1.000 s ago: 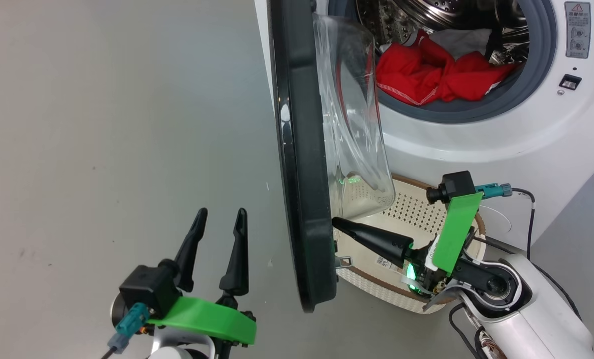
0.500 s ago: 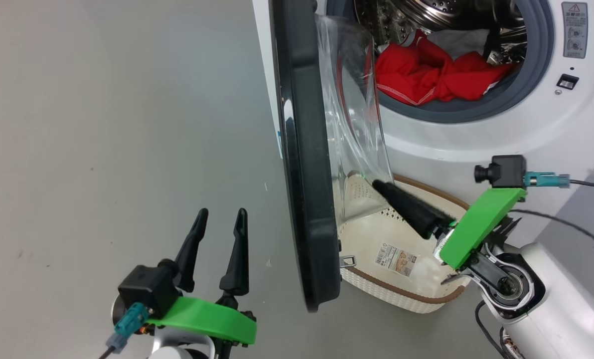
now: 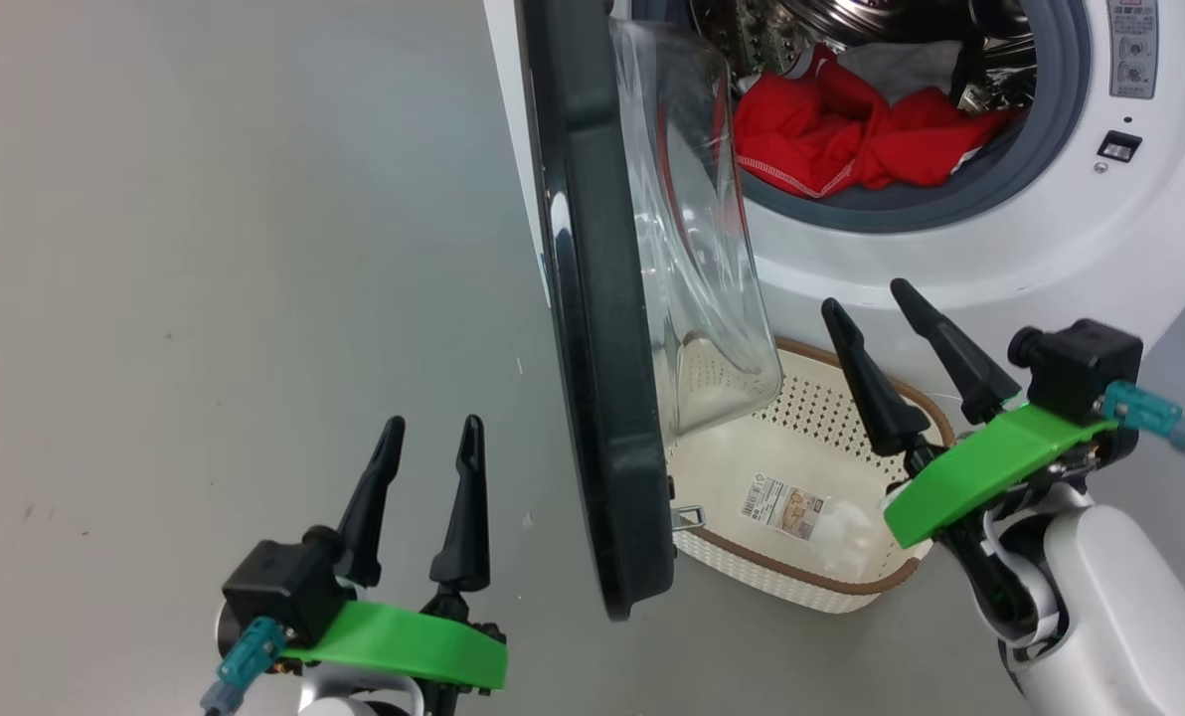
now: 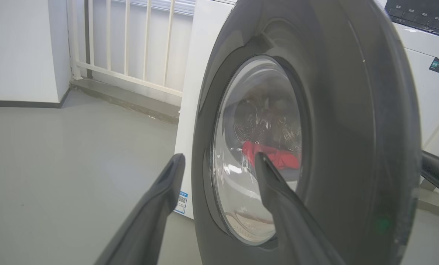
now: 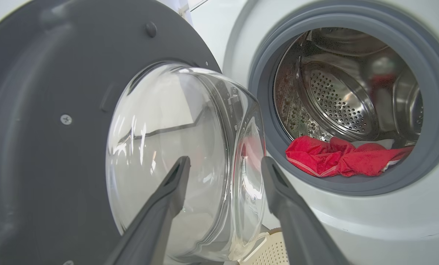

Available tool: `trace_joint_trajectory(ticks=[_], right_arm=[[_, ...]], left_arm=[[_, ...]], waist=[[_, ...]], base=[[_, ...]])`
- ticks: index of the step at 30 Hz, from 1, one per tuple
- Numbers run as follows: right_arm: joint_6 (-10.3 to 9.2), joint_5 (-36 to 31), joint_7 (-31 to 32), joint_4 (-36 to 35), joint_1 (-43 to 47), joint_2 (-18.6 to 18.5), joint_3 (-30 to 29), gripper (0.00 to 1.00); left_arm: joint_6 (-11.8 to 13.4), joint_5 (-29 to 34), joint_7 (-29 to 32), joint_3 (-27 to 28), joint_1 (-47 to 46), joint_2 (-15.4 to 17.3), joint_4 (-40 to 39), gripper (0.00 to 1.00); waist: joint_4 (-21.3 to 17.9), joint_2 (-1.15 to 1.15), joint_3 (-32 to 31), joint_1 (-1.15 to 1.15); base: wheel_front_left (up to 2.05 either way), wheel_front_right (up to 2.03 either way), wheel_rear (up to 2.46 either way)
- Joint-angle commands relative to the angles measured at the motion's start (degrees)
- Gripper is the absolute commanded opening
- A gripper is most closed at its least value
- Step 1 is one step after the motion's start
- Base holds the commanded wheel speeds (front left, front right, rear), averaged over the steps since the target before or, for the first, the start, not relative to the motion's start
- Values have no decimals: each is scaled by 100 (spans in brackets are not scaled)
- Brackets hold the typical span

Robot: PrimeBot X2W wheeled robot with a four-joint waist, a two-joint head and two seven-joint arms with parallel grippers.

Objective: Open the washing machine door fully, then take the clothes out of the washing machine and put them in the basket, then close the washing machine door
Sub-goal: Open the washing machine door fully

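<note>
Right gripper (image 3: 865, 295) parted, empty, above the far rim of the cream perforated plastic basket (image 3: 781, 582), beside the round glossy black door (image 3: 602, 398) standing edge-on from the white box-shaped washing machine (image 3: 1050, 259). Bright red clothes (image 3: 831, 139) lie in its drum. Left gripper (image 3: 432, 428) parted, empty, over open grey floor (image 3: 205, 249).

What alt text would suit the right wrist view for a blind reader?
Red clothes lie in the steel drum of a white washing machine. Its dark round door stands open at left, glass bowl bulging, behind the right gripper's two spread fingers.
</note>
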Motion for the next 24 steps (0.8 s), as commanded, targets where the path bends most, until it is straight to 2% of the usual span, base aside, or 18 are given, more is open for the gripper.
trace_joint_trajectory(ticks=[1,5,10,24], right_arm=[[29,-233,-80,-236,48,108,24,100],[29,-1090,-358,-506,290,332,-246,100],[29,-1739,-761,-643,520,493,-463,100],[29,-2195,-1315,-706,1140,570,-560,100]], left_arm=[[53,11,-67,227,-28,51,-184,100],[25,104,-100,251,-28,39,-250,100],[-19,229,-117,313,-20,12,-313,100],[-27,425,-121,513,155,-63,-414,100]], waist=[[-8,0,14,0],[-49,0,70,0],[-98,0,94,0],[-169,0,43,0]], base=[[0,0,0],[0,0,0],[0,0,0],[0,0,0]])
